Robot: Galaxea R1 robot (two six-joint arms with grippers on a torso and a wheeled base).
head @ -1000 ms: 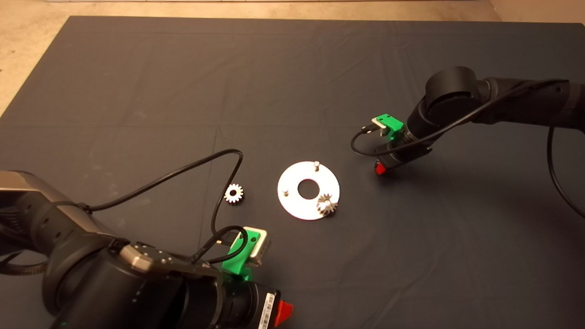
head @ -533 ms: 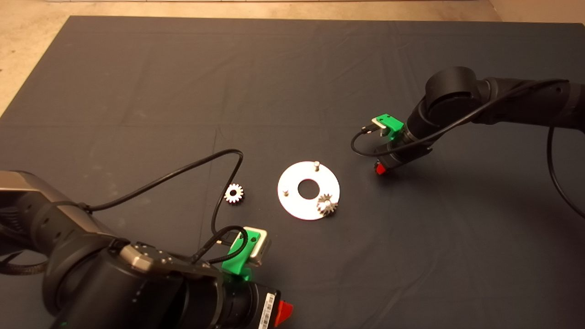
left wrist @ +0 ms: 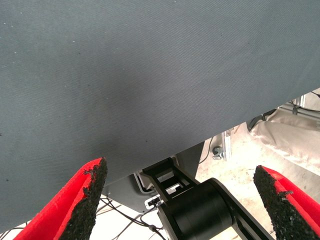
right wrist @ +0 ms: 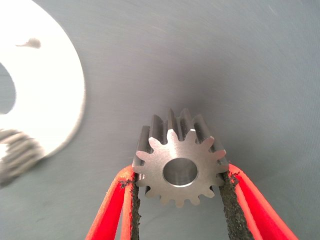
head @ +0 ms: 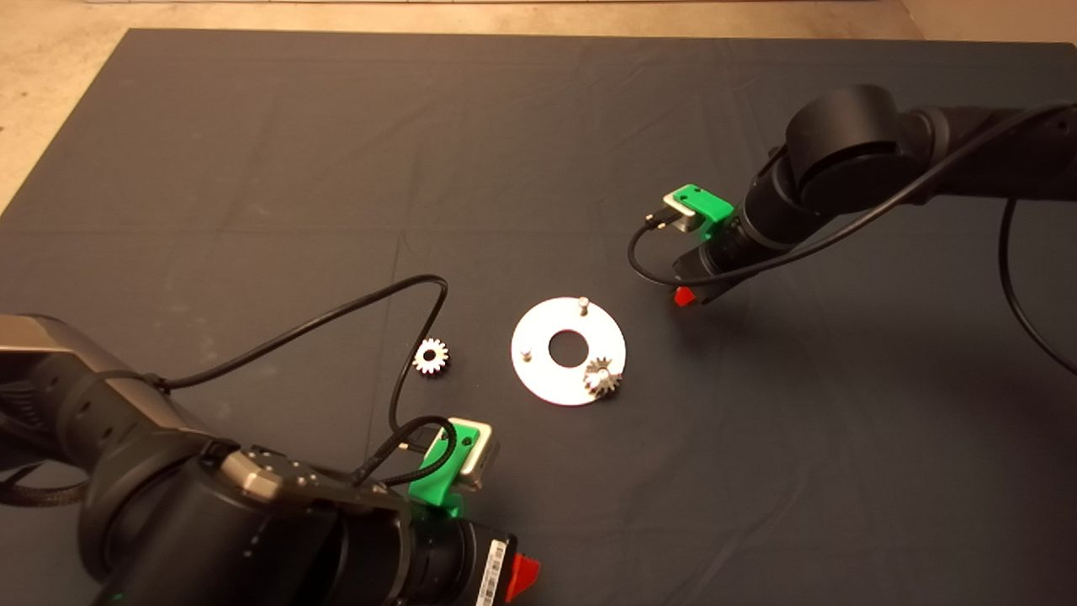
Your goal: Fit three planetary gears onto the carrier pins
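While right gripper (right wrist: 180, 187) clamps gear (right wrist: 179, 159), bore facing camera, carrier plate (head: 538, 379) sits at its ten o'clock; bare far pin (head: 581, 305) nearest. Left gripper (left wrist: 185, 190) parked, fingers apart.

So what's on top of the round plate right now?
On the plate: one gear seated on a pin, hiding all but that pin's tip, and two bare pins.
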